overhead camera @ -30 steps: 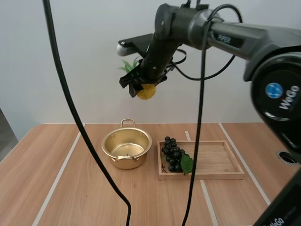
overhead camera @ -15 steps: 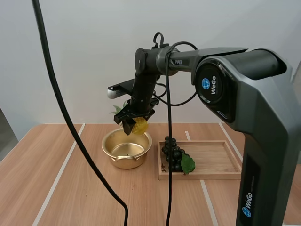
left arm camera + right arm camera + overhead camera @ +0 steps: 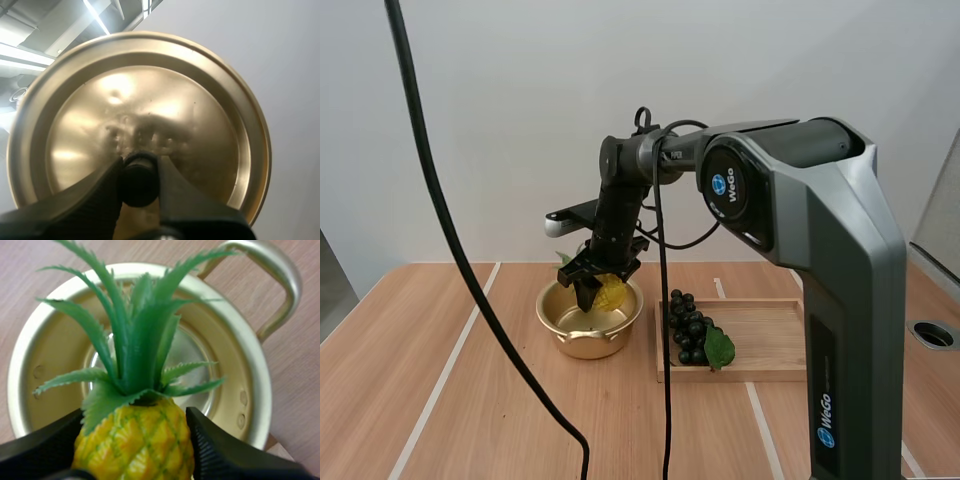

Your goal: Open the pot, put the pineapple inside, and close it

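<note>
Pineapple (image 3: pixel 134 437) pinched in right tool (image 3: pixel 599 291) above open pot (image 3: pixel 50 352); left tool (image 3: pixel 139 181) grips lid (image 3: pixel 150 95) by its knob (image 3: pixel 138 187).

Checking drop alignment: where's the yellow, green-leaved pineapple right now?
High view: the yellow pineapple hangs pinched in the right gripper at the mouth of the open gold metal pot, left of the wooden tray.

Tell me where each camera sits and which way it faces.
High: behind, above the bases, facing down over the table; right arm shows.
Left wrist: on the left arm, facing the lid; left gripper shows.
Right wrist: on the right arm, facing down into the pot; right gripper shows.
Shared by high and right wrist: pineapple, pot.
</note>
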